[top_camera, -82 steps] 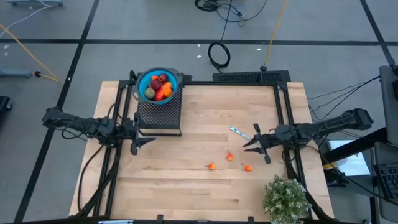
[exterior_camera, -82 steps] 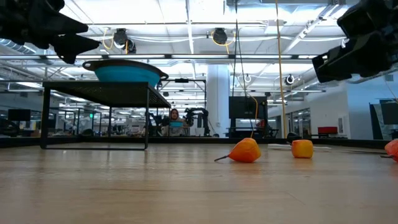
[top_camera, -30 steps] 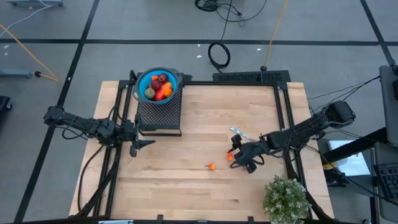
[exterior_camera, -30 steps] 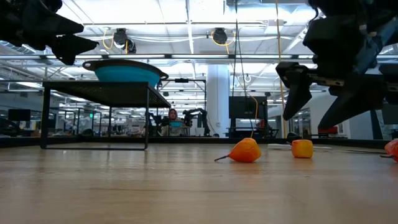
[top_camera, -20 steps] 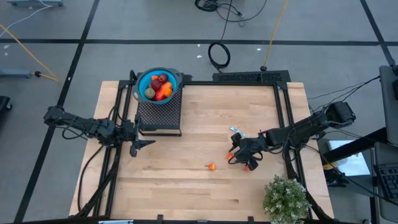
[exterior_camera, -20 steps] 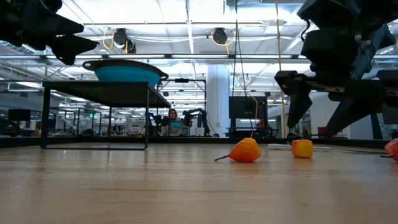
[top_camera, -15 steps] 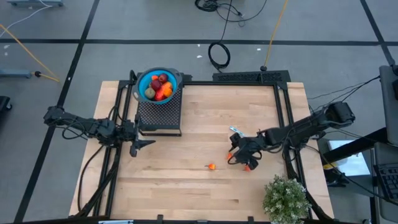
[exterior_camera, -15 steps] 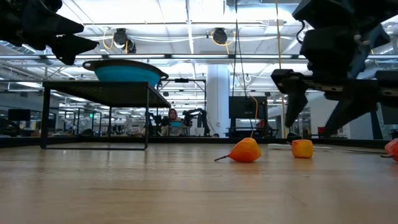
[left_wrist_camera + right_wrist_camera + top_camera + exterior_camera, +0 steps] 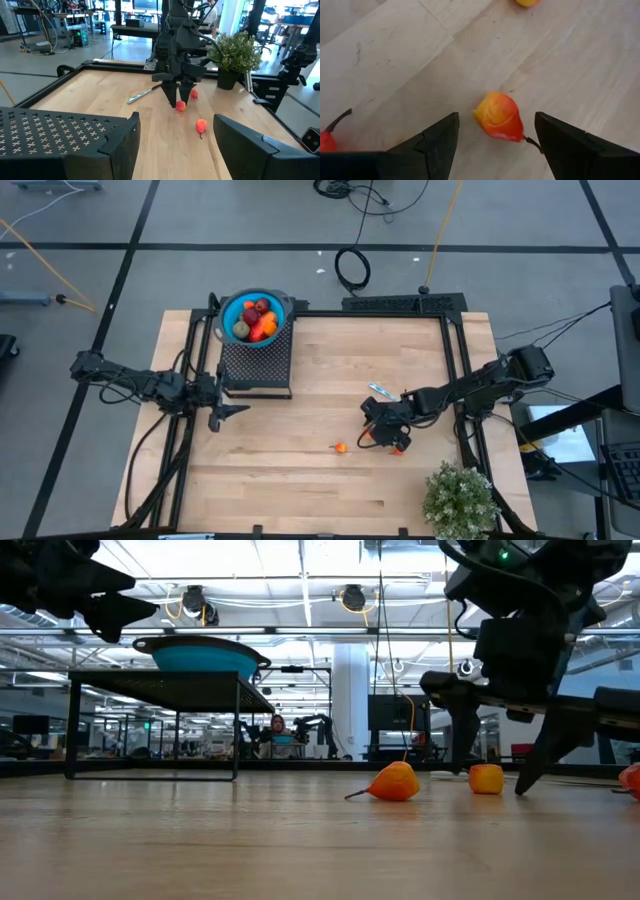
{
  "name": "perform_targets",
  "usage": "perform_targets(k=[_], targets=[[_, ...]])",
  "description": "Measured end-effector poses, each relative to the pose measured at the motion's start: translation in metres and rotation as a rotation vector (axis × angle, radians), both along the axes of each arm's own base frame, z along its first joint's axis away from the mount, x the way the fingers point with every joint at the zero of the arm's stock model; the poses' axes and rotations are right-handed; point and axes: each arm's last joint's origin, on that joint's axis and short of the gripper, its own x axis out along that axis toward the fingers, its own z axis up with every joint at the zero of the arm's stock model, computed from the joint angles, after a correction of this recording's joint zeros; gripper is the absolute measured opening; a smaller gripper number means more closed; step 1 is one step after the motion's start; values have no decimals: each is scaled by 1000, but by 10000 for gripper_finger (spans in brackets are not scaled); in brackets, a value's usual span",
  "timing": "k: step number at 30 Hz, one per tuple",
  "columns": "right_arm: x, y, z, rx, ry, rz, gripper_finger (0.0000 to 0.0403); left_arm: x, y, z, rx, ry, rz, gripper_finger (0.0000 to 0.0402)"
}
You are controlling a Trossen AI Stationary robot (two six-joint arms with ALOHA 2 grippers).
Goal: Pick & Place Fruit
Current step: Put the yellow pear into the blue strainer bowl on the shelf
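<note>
Three tiny orange fruits lie on the wooden table. My right gripper [image 9: 490, 772] is open and tipped down over the middle one [image 9: 499, 116], with a finger on either side and not touching it. The other two fruits [image 9: 341, 448] [image 9: 398, 448] lie nearby. More fruit fills a blue bowl [image 9: 225, 313] on a black perforated stand [image 9: 255, 362]. My left gripper [image 9: 226, 410] waits open and level beside the stand.
A thin silvery utensil [image 9: 383, 391] lies just beyond the right gripper toward the far edge. A bushy green potted plant [image 9: 459, 498] stands at the near right corner. A black frame [image 9: 452, 350] rims the table. Bare wood stretches across the middle and near left.
My right gripper has moved toward the table's left edge and down, tipping further down and rolling at the wrist. Its open fingers now stand low on either side of the middle orange fruit. No fruit has moved.
</note>
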Motion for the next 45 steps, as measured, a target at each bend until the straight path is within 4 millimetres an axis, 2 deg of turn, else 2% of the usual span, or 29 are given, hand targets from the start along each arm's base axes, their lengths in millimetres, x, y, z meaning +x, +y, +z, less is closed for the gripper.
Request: perform_targets(k=[7, 30, 36, 45], targets=[[2, -6, -3, 5, 17, -19, 247, 0, 0, 0, 1, -2, 0, 251], [1, -12, -1, 27, 18, -110, 104, 0, 0, 0, 1, -2, 0, 251], [1, -12, 10, 71, -28, -159, 87, 0, 0, 1, -2, -6, 0, 251], [-4, -12, 42, 146, -177, -198, 85, 0, 0, 1, -7, -7, -1, 251]])
